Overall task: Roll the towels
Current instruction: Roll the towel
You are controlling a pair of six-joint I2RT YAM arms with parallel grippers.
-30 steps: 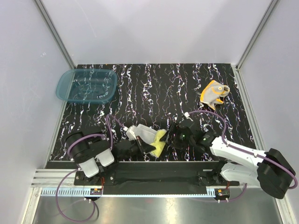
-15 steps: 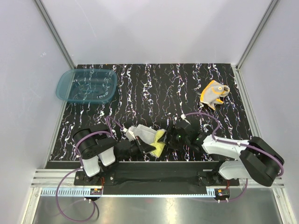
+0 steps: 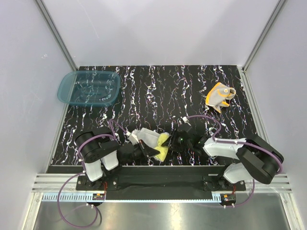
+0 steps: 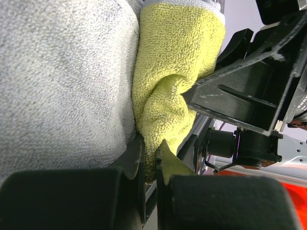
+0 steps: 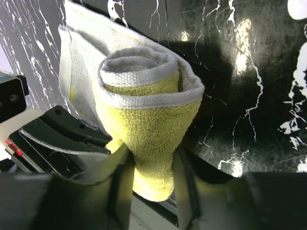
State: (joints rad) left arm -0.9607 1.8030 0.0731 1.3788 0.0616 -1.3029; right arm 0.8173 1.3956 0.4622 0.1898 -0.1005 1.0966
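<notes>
The yellow towel point(image 3: 162, 145) lies partly rolled near the table's front edge, its grey-beige side point(image 4: 62, 72) outward and its yellow side point(image 4: 177, 62) bunched. My left gripper point(image 4: 150, 160) is shut on a yellow fold at the towel's right end. My right gripper point(image 5: 151, 165) has come in from the right, and its fingers point(image 5: 120, 167) press both sides of the roll's point(image 5: 144, 115) narrowed yellow end. In the top view the left gripper point(image 3: 152, 151) and right gripper point(image 3: 173, 142) meet at this towel. The orange towel point(image 3: 219, 96) lies crumpled at the back right, untouched.
A translucent teal basin point(image 3: 88, 87) stands at the table's back left corner. The front rail point(image 3: 158, 168) runs just in front of the yellow towel, close to both grippers. White enclosure walls stand on three sides.
The right arm has swung left to the yellow towel and its jaws have narrowed onto the roll's end. The left gripper and the orange towel have not moved.
</notes>
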